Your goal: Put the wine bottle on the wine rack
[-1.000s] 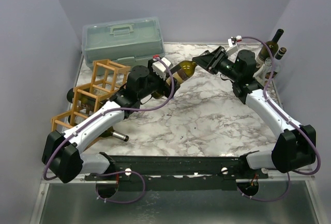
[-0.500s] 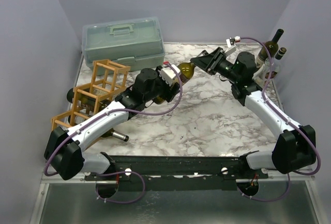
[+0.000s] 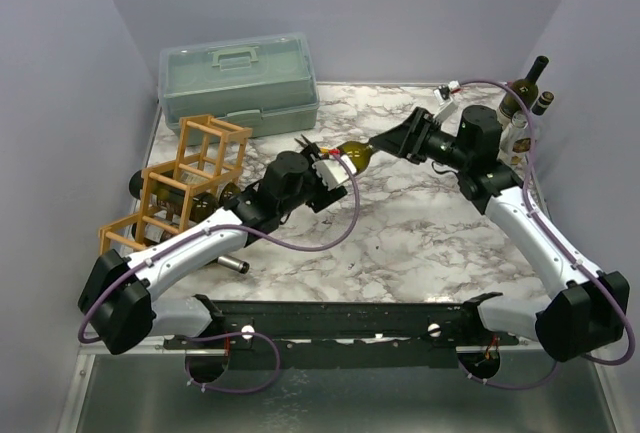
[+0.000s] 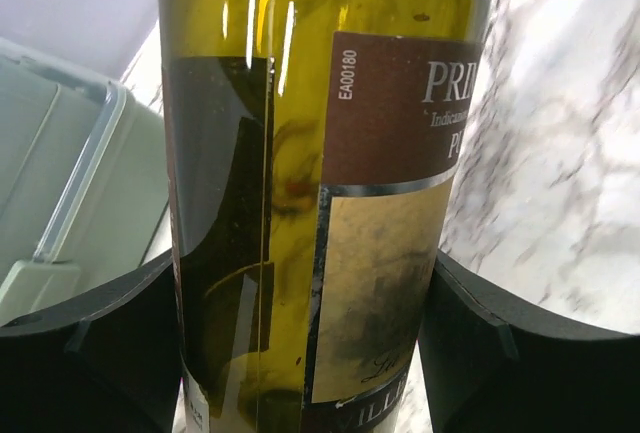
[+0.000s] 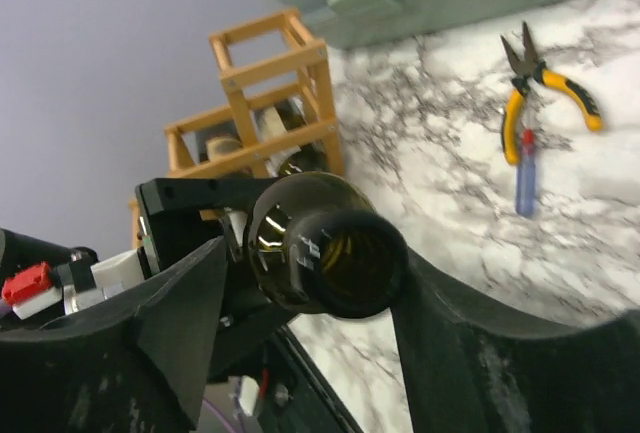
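Standing at the left edge: the wine rack [image 3: 185, 188], an open frame of orange-tan sticks. A stored bottle [image 3: 228, 264] lies in a low cell, its neck poking out toward the near edge.
Toolbox: the pale green toolbox [image 3: 240, 78] sits behind the rack, at the back of the table [image 3: 420, 233].
Left gripper: the left gripper [image 3: 325, 168] is clamped on the wine bottle. In the wrist view its black fingers [image 4: 90, 353] press against the glass on both sides, at the label.
Wine bottle: the wine bottle [image 3: 352, 156] hangs above mid-table between the two grippers. Its long axis runs roughly left to right.
Right gripper: the right gripper [image 3: 385, 143] has its jaws on either side of the bottle's round end. I cannot tell whether they pinch it or stand just off it.
Spare bottles: spare bottles [image 3: 522, 103] stand upright at the far right corner, well apart from the rack.
Relation that matters: the rack lies to the left of the bottle and nearer the arm bases, beside the left forearm, so the left arm is the closer carrier. The stored bottle lies on a diagonal, so the held one probably needs turning to match a cell.
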### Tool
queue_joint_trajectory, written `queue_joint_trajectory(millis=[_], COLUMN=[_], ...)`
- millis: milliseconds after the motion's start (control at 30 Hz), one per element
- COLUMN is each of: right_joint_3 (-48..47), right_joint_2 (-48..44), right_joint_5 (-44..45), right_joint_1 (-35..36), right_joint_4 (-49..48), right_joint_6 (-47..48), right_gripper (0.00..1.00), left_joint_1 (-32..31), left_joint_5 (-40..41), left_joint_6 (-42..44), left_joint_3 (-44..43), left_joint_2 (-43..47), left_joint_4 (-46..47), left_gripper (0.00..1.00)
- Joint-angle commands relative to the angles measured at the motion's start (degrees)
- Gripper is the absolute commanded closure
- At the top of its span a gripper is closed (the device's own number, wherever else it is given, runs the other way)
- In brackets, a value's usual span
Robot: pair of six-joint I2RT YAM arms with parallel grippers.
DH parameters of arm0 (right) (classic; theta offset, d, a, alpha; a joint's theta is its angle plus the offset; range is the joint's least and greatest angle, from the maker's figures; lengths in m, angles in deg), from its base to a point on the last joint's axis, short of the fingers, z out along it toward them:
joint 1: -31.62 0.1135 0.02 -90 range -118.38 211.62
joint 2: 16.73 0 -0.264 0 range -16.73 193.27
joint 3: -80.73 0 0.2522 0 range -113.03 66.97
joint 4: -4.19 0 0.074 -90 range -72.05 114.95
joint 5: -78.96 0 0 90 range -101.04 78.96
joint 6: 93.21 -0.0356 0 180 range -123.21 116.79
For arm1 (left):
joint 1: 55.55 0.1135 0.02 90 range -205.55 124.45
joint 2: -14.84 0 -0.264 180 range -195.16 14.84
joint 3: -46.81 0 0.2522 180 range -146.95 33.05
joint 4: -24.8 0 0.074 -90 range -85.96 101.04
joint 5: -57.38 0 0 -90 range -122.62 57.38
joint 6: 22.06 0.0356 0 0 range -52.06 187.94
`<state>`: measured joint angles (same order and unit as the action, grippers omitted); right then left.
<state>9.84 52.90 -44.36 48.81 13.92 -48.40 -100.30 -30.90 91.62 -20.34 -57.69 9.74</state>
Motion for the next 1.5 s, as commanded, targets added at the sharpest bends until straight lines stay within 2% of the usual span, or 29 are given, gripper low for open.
queue_joint_trajectory(millis=[0, 67, 100, 133, 300, 433, 533, 800, 933, 1167, 1333, 1467], right_joint_3=[-6.0, -8.2, -9.0, -9.9, -12.7, -11.8, -9.9, -5.0, -4.7, -4.5, -3.4, -1.8], right_joint_2=[0.1, 0.5, 0.6, 0.8, 1.6, 2.9, 3.5, 5.8, 8.4, 8.6, 8.1, 6.1], right_joint_5=[-0.8, 0.9, 1.8, 2.4, 8.1, 0.4, -3.4, -3.4, -1.9, -2.6, -4.5, -4.0], right_joint_1=[0.4, 0.4, 0.4, 0.4, 0.4, 0.8, 2.4, 9.0, 11.2, 14.7, 18.1, 19.4], right_joint_4=[21.2, 27.8, 30.8, 33.2, 43.5, 47.4, 48.4, 47.6, 47.1, 47.1, 47.5, 46.7], right_joint_6=[13.3, 18.6, 20.7, 23.0, 30.1, 34.3, 35.5, 36.6, 36.7, 38.2, 39.1, 38.8], right_gripper=[0.28, 0.22, 0.14, 0.12, 0.10, 0.11, 0.12, 0.16, 0.25, 0.31, 0.33, 0.29], left_joint_1=[-2.3, -3.0, -3.3, -3.7, -5.6, -5.9, -6.0, -7.1, -8.4, -9.6, -9.8, -10.0], left_joint_5=[4.3, 3.0, 2.4, 1.4, -1.4, -1.6, -3.5, -4.4, -5.0, -5.0, -5.2, -5.1], left_joint_6=[12.5, 16.0, 18.2, 20.2, 29.2, 30.5, 30.9, 31.3, 31.3, 31.9, 32.3, 32.7], left_joint_3=[3.2, 4.7, 5.8, 7.0, 11.3, 10.9, 10.7, 10.7, 10.5, 10.2, 10.6, 10.8], left_joint_2=[3.6, 4.5, 5.0, 5.7, 8.4, 7.5, 7.3, 7.4, 7.1, 7.0, 8.8, 10.2], left_joint_4=[3.5, 3.4, 3.4, 3.3, 1.4, -1.8, -3.3, -4.8, -5.7, -7.3, -7.4, -7.4], left_gripper=[1.00, 1.00, 1.00, 1.00, 1.00, 1.00, 1.00, 1.00, 1.00, 1.00, 1.00, 1.00])
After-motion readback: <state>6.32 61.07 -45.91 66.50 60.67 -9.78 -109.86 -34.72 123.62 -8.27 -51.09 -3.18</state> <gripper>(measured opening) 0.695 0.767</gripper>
